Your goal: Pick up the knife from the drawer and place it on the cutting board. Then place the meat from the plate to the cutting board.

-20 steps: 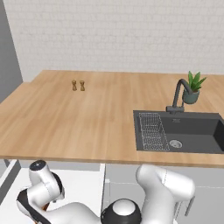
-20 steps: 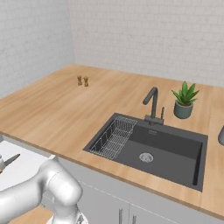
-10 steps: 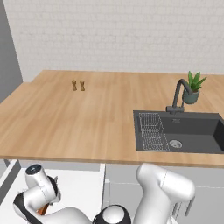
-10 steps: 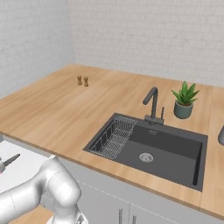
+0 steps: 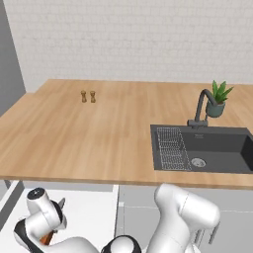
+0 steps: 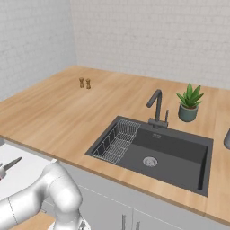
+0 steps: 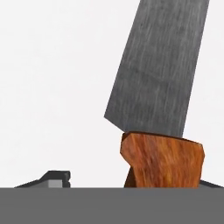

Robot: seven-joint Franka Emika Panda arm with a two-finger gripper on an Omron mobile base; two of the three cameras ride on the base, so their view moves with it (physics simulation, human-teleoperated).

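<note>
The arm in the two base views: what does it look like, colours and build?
The arm is made of glossy white, rounded tubular segments with dark grey to black joint rings, one showing as a black disc with a grey cap. Its wrist ends in a white rounded cap over a black collar. No cables or markings are visible.

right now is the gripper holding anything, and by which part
It holds nothing yet; the fingers are open at the knife's orange-brown handle, low over the drawer.
</note>
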